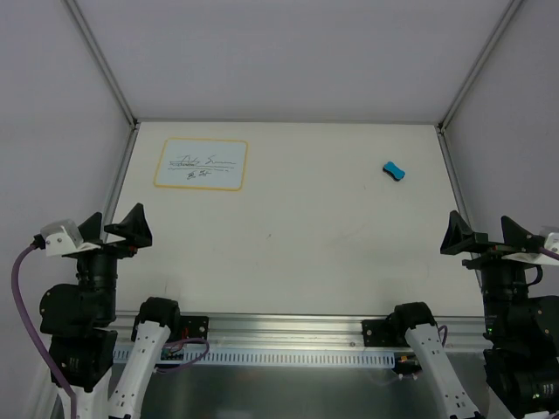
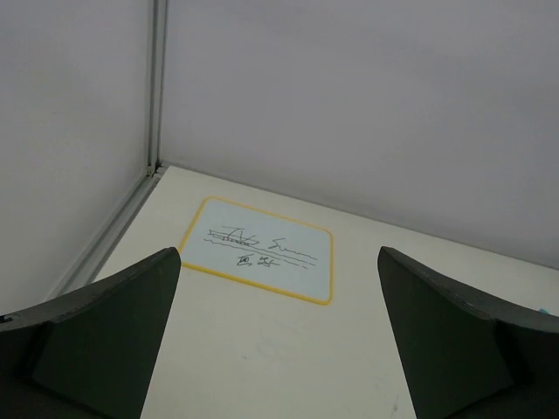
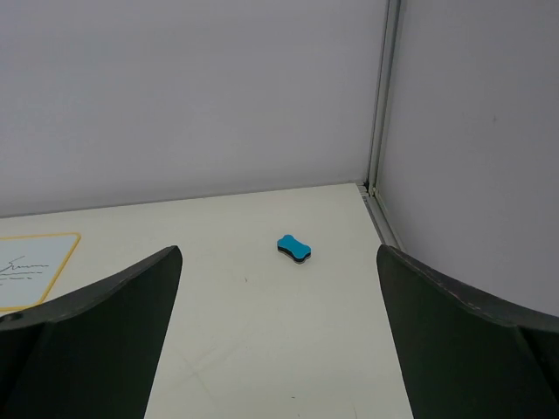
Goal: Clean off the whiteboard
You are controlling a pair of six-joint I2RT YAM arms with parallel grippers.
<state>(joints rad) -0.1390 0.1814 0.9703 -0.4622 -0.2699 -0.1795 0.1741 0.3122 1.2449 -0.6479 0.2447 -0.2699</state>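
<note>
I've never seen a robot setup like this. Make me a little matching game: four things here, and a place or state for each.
Column one:
1 whiteboard
2 eraser
3 left gripper
4 right gripper

Column two:
A blue, lying far right
B open, at the near right edge
C black scribbles, lying far left
D open, at the near left edge

Pairs: 1-C, 2-A, 3-D, 4-B
</note>
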